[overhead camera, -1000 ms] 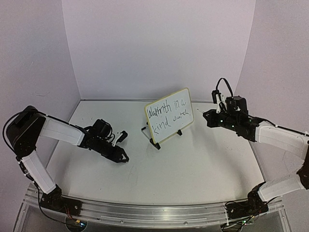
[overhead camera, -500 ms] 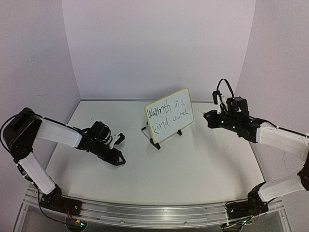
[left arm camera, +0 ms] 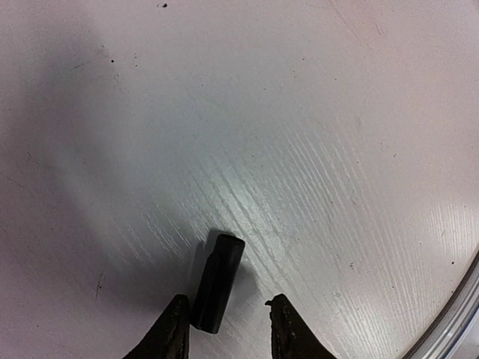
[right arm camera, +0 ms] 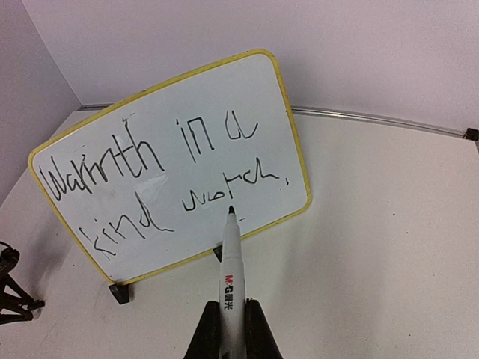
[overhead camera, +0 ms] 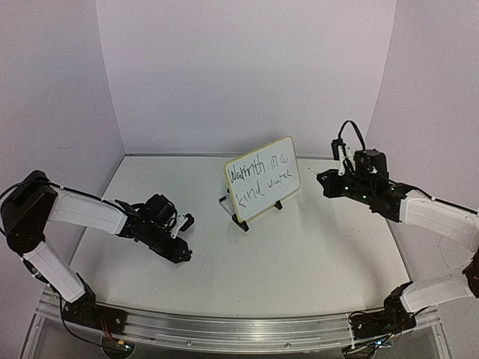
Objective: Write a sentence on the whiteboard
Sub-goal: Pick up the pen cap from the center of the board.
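whiteboard (overhead camera: 262, 178) stands mid-table (overhead camera: 299, 254), propped on its black feet, face toward the arms. sentence (right arm camera: 161, 176) in black, two lines, "warmth in a / kind world", last word scrawled. right gripper (right arm camera: 232, 321), off to the board's right, clenched on an uncapped marker (right arm camera: 231, 262), tip aimed at the lower line. left gripper (left arm camera: 228, 303) low over the table, jaws parted, black marker cap (left arm camera: 218, 283) lying between them, clear of one finger.
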Tool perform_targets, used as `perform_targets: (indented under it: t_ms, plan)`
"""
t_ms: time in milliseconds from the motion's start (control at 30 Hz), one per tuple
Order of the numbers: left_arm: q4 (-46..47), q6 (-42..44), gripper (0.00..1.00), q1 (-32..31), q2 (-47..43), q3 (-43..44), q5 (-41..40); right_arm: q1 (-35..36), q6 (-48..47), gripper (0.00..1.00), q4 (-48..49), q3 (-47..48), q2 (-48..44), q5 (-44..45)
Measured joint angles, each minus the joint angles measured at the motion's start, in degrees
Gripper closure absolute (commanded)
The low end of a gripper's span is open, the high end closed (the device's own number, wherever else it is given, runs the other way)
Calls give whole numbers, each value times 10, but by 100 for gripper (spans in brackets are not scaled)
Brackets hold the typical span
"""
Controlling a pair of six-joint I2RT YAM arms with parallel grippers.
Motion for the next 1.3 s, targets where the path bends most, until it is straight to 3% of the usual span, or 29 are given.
perform_targets:
  t_ms: [433, 633, 833, 1000, 1300]
  plan:
    - [-9, -12, 98, -27, 5, 5, -57, 0, 0, 100, -2, -3, -7, 0]
    - [-4, -12, 100, -32, 5, 5, -51, 0, -11, 100, -59, 10, -12, -30]
    - [6, -6, 100, -35, -11, -4, -34, 0, -34, 100, -199, 112, 7, -168]
    - [15, 17, 100, -35, -93, -10, 8, 0, -42, 100, -294, 189, 39, -322]
    - [-23, 56, 100, -64, -139, 69, 120, 44, -41, 100, -395, 253, 129, -530]
